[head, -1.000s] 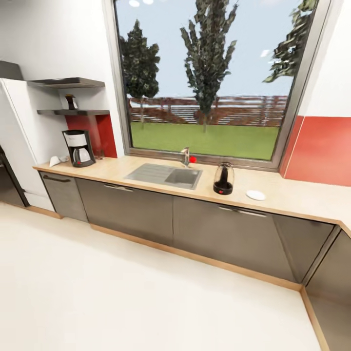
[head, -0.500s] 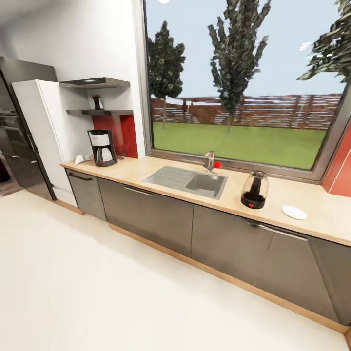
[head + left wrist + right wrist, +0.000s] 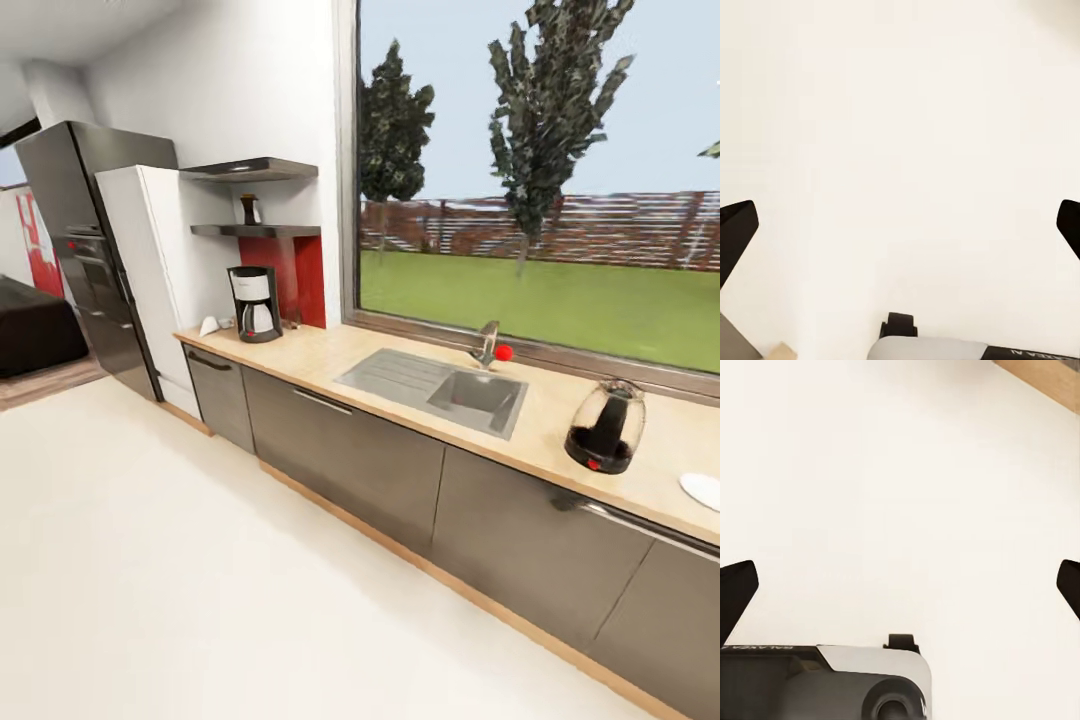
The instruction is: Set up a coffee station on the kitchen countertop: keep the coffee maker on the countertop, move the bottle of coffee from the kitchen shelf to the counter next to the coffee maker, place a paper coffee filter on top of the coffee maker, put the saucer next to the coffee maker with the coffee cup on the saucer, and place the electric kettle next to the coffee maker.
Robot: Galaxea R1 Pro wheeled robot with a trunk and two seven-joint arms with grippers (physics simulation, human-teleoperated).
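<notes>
We face the kitchen from out on the floor, with nothing in either hand. The left hand [image 3: 900, 225] points at bare floor, its fingers spread wide; the right hand [image 3: 900, 585] is the same, gaping and empty.

At the far left end of the table [image 3: 330, 352] lies a small white shape, probably the paper coffee filter [image 3: 208, 326], though it is too small to be sure. Just beside it stands the coffee maker [image 3: 254, 304], its carafe seated. Above, the bottle of coffee [image 3: 249, 209] waits on the kitchen shelf [image 3: 255, 231]. The sink [image 3: 478, 392] basin looks empty. Well to the right stand the electric kettle [image 3: 604, 428] and the saucer [image 3: 702, 489], both far from the station we judge they must join.
</notes>
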